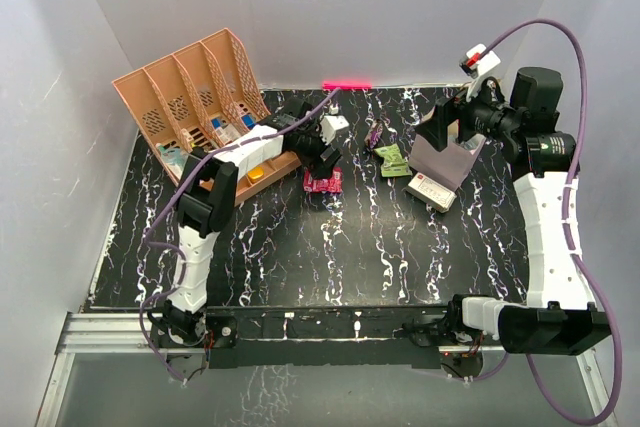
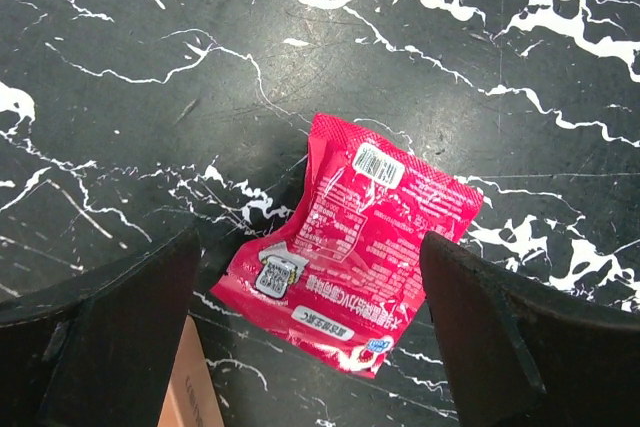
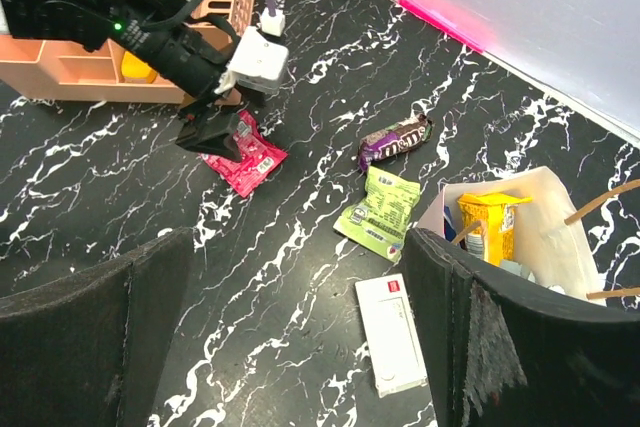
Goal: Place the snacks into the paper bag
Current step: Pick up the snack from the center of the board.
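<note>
Yellow packet [image 3: 487, 224] sits in the paper bag [image 3: 555, 197] at back right, while purple bar [image 3: 395, 139], green packet [image 3: 380, 209] and pink packet [image 2: 375, 212] lie outside, left gripper [image 2: 310, 287] spread astride the last, right gripper [image 3: 295, 277] spread and empty.

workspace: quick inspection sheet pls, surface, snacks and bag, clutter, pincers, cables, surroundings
surface: black white-veined table, no spills seen
job's things: pink packet flat on table; green packet and purple-brown packet lying near paper bag; bag open, yellow packet inside
clutter: peach organiser far left; white box beside bag
pincers: left pincer open, straddling pink packet; right pincer open, empty, by bag
cables: purple cables, one looping above right arm, one along left arm
surroundings: pale walls, pink light strip at back
</note>
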`<state>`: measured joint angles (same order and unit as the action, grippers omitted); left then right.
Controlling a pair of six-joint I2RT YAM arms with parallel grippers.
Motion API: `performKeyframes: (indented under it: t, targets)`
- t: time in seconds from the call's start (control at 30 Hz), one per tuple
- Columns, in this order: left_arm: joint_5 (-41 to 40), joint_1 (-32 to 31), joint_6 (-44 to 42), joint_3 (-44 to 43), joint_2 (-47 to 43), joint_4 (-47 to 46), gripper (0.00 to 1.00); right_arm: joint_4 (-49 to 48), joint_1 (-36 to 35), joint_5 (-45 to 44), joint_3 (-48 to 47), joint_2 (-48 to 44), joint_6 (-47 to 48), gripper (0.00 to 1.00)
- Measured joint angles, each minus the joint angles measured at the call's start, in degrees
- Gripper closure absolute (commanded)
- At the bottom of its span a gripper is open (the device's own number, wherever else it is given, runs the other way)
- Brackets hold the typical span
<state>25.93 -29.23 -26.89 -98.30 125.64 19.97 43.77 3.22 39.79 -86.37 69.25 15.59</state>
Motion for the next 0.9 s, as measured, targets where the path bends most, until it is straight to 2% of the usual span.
performKeyframes:
  t: [0.2,0.4,0.6,0.9]
  targets:
    - [1.90,0.02,1.16,-5.90,4.98,3.93,0.15,-0.76,0.90,1.29,0.76,-0.20,-0.72,0.10]
    - [2.82,0.02,1.25,-7.37,6.71,6.73,0.16,-0.83,1.36,1.97,1.88,-0.24,-0.81,0.10]
    - [3.04,0.02,0.42,-7.69,6.71,8.68,0.29,-1.01,1.77,2.38,1.90,-0.33,-0.98,0.09]
    - [3.26,0.22,-0.81,-6.16,5.70,10.29,0.43,-1.84,2.14,2.69,2.91,-0.59,-1.05,0.09]
